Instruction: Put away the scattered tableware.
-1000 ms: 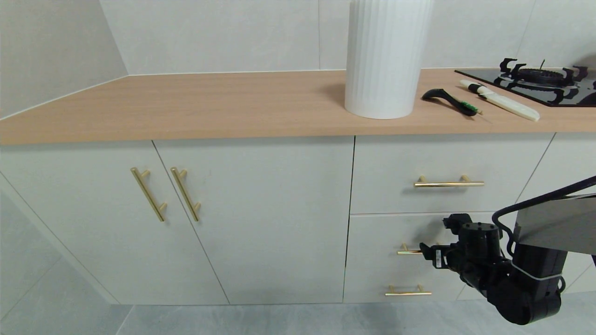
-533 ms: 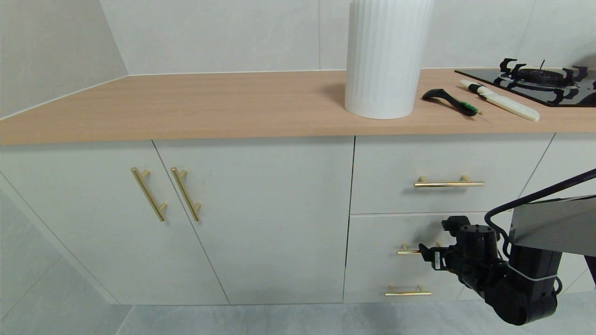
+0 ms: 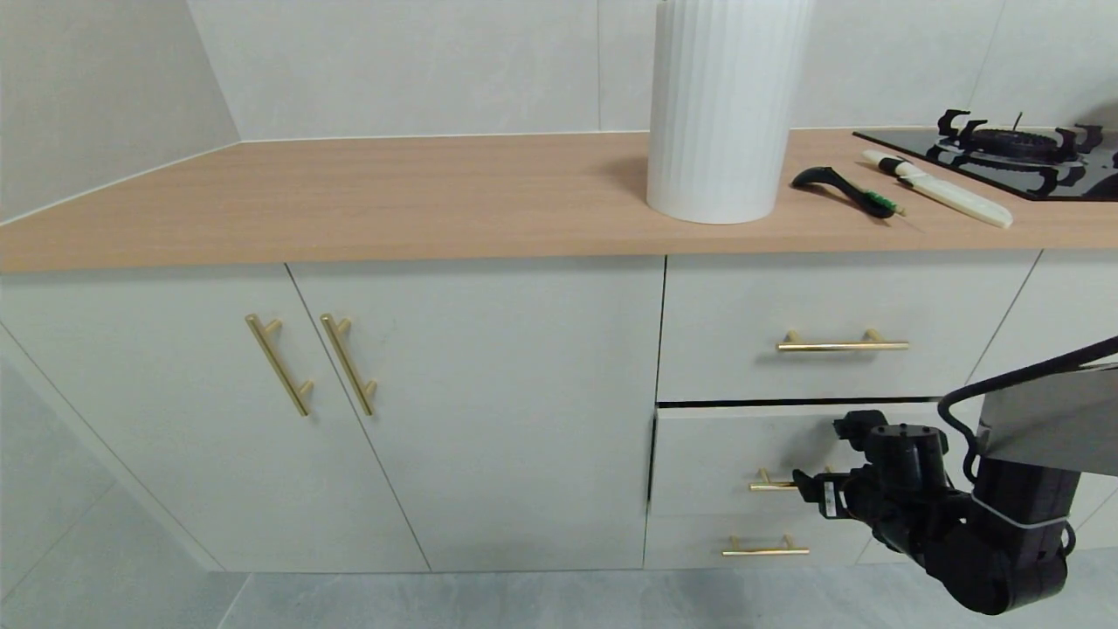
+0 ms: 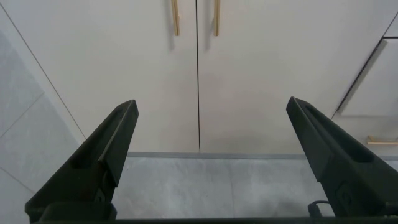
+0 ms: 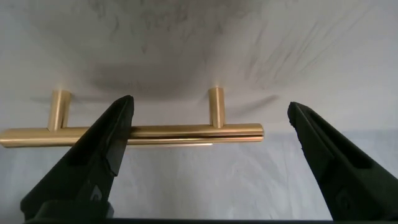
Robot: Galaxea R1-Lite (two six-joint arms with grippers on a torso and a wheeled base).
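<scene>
**MIDDLE DRAWER AJAR: GRIPPER AND WORKSPACE STATUS**

**1. Jaws.** The right gripper (image 5: 210,104) is spread wide. Nothing is clamped between its fingers (image 5: 109,143). The brass handle (image 5: 186,132) of the middle drawer (image 3: 725,441) lies across the gap just beyond the fingertips, and one end of the bar passes behind a finger. Whether a finger touches the bar cannot be told. The left gripper (image 4: 212,102) is likewise released and held clear of everything. It faces the double cabinet doors (image 4: 249,81) and the floor (image 4: 205,186).

**2. Change since the earlier frames.** Half a second ago the middle drawer was flush with the cabinet front. A dark gap is now seen along its top edge and down its left edge, so the drawer has been drawn out slightly. In the head view the right gripper (image 3: 808,485) and the handle have shifted together toward the camera.

**3. Task items.** The black utensil (image 3: 845,190) with a green end and the white knife (image 3: 939,188) lie on the countertop (image 3: 393,192), side by side but apart. They are between the white ribbed container (image 3: 721,109) and the cooktop (image 3: 1004,157), above the drawer stack.

**4. Edges and room.**
- The top drawer (image 3: 838,306) is shut directly above the gap.
- The bottom drawer's handle (image 3: 765,549) sits just below the right gripper.
- Open floor lies in front of the cabinets.
- The countertop to the left of the container is bare wood.
</scene>
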